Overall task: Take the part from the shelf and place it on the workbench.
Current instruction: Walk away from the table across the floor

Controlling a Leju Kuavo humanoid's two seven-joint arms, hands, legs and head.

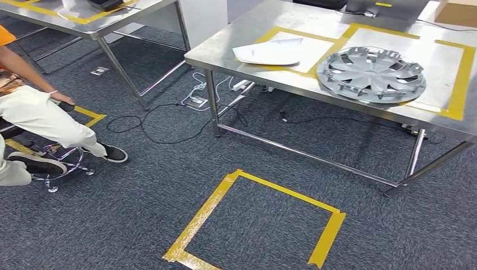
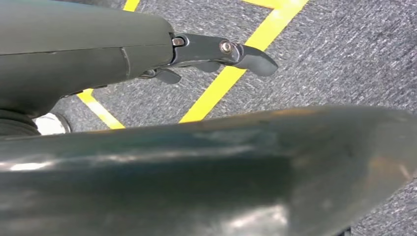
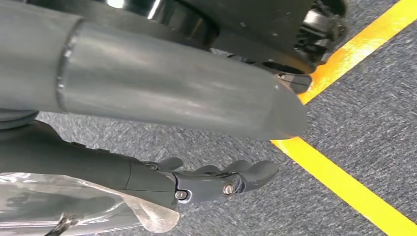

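Observation:
A silver hubcap [image 1: 370, 74] lies flat on the steel workbench [image 1: 225, 53], inside a yellow-taped rectangle on its right part. My left hand [image 2: 147, 54] hangs over the carpet, its dark fingers [image 2: 231, 51] stretched out straight and apart from the thick thumb, holding nothing. My right hand [image 3: 147, 172] hangs the same way above a yellow floor line, fingers [image 3: 231, 182] extended and empty. A piece of clear plastic film [image 3: 74, 206] shows beside the right hand's base; whether it is fixed there I cannot tell.
A white sheet [image 1: 269, 53] lies on the workbench's left taped area. A person [image 1: 39, 118] sits on a stool at the left. Cables [image 1: 185, 107] run on the carpet under the bench. A yellow tape square [image 1: 225, 188] marks the floor in front.

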